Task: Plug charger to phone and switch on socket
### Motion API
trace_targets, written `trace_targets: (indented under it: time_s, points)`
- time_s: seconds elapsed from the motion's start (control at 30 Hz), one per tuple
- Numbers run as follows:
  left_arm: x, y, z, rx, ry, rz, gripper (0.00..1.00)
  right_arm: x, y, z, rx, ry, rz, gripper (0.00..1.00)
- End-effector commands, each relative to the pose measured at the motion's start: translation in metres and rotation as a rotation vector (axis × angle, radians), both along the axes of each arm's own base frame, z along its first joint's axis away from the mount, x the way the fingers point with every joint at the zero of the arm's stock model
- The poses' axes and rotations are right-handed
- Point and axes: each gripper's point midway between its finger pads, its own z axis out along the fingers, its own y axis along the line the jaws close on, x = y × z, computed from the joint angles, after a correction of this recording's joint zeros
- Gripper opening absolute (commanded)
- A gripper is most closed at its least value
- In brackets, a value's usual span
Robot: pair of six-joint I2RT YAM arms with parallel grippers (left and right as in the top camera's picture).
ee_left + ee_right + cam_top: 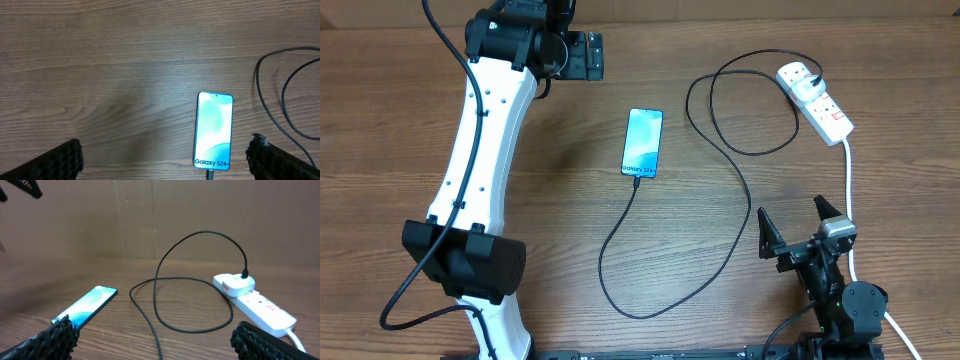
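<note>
the phone (642, 142) lies flat and face up, its light blue-teal screen lit, with dark "galaxy s24" text at the near short edge. the charger (749, 212), a long thin black cable, meets that edge with its small tip. from there it curves in a wide loop toward the near side, then runs up and coils once before its white plug sits in the far outlet of the socket (817, 98). the socket is a white two-outlet strip with red switches, lying aslant far right; switch positions are unclear.
</note>
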Motion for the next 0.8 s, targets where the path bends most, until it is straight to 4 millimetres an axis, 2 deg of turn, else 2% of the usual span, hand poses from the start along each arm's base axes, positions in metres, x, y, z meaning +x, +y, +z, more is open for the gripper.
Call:
trace_targets:
  time_s: [0.0, 0.77]
  points:
    - [0.0017, 0.0035, -0.0043, 0.014, 0.006, 0.003, 1.00, 0.0000, -0.0004, 0.0004, -0.064, -0.027, -0.003, 1.00]
    - [0.0017, 0.0035, -0.0043, 0.014, 0.007, 0.003, 1.00, -0.0002, 0.0005, 0.0003, -0.048, -0.023, 0.002, 1.00]
